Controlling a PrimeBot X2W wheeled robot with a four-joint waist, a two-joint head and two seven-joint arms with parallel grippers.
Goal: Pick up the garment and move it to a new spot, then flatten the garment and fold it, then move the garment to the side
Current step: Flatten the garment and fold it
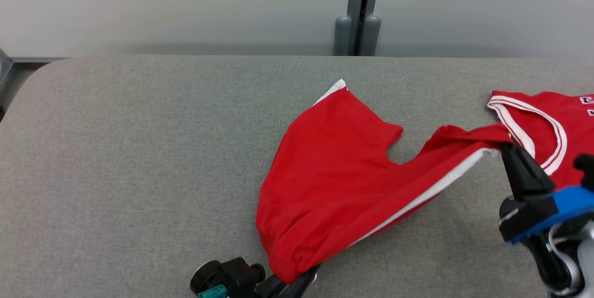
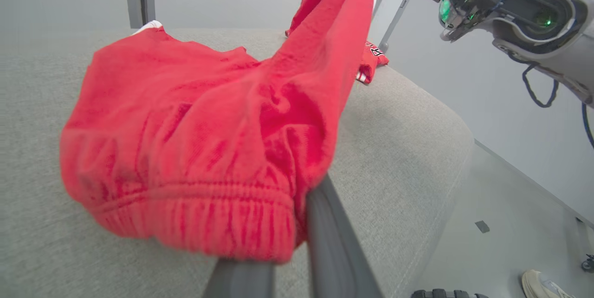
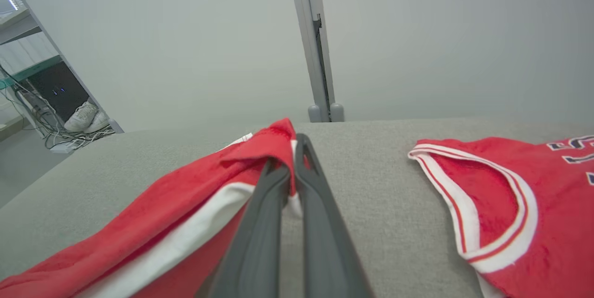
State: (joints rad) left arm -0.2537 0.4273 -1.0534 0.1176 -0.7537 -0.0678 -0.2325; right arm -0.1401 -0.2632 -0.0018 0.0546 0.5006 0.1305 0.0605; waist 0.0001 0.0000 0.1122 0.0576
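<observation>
The left gripper (image 1: 300, 279) at 6 o'clock and right gripper (image 1: 506, 150) at 3 pinch the red shorts (image 1: 334, 172); lay them down taut.

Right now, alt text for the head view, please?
Red shorts stretch across a grey padded table, pinched at the waistband by the left gripper and at a leg hem by the right gripper. A red jersey lies farther right.

Nothing legible, only cut-off dark lettering (image 3: 573, 147) at the edge of the red jersey (image 3: 510, 186)
</observation>
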